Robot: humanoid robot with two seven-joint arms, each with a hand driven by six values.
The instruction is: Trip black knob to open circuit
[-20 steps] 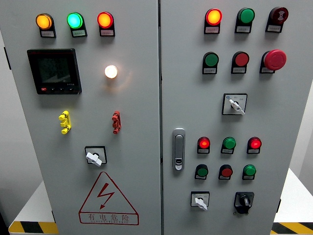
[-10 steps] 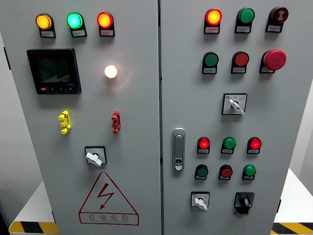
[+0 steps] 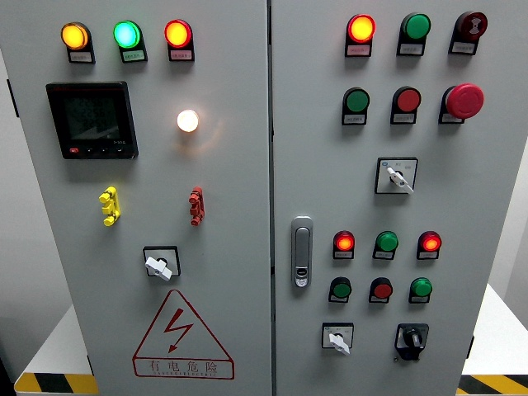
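Grey cabinet doors (image 3: 239, 206) fill the view with neither robot hand showing, the black knob (image 3: 411, 338) low on the right door beside a white selector switch (image 3: 337, 338), below green and red buttons (image 3: 381, 289).

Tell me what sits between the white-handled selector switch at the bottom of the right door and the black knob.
Nothing: in the head view, only bare grey panel lies between the white-handled selector and the black knob. No hand shows.
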